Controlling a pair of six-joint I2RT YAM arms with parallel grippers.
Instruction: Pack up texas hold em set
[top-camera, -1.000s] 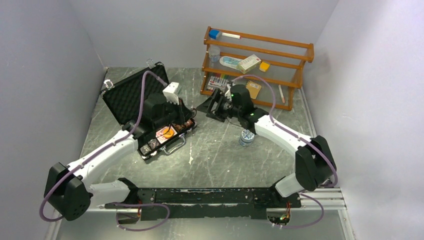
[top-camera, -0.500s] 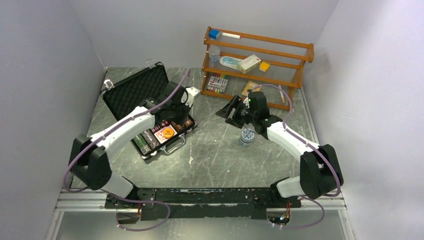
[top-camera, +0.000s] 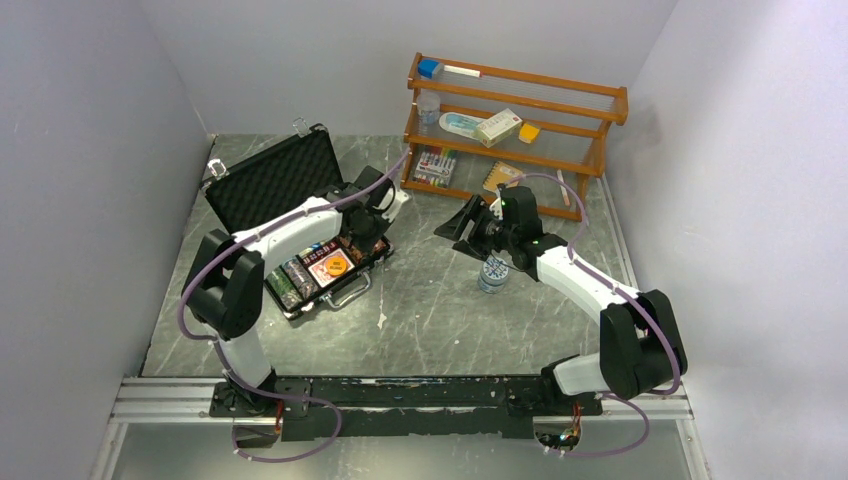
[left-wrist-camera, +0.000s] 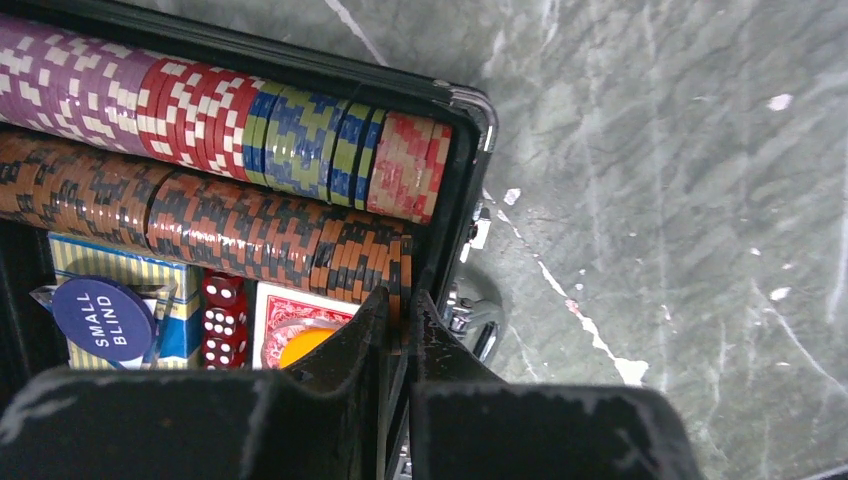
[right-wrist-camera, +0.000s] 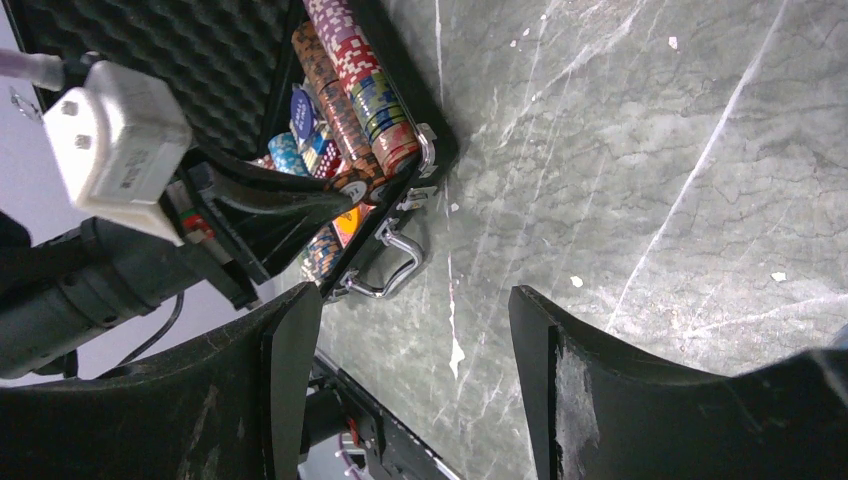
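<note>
The black case (top-camera: 265, 185) lies open at the left, foam lid raised. Its tray holds rows of red-brown chips (left-wrist-camera: 230, 225) and mixed coloured chips (left-wrist-camera: 300, 125), a red-backed card deck (left-wrist-camera: 285, 315) with an orange disc (left-wrist-camera: 305, 345) on it, and red dice (left-wrist-camera: 222, 320). My left gripper (left-wrist-camera: 400, 298) is at the right end of the tray (top-camera: 368, 238), shut on the end red-brown chip of that row. A round blue-white tin (top-camera: 493, 272) stands on the table right of the case. My right gripper (top-camera: 458, 222) hovers open and empty above the table (right-wrist-camera: 415, 300), beside that tin.
A wooden shelf (top-camera: 510, 130) with boxes and a notebook stands at the back right. The case's metal handle (right-wrist-camera: 385, 265) sticks out toward the front. A blue "small blind" button (left-wrist-camera: 102, 318) lies in the tray. Grey walls close in left, back and right.
My left arm has lowered its gripper to the right end of the case's tray. My right gripper has drifted a little right, away from the case.
</note>
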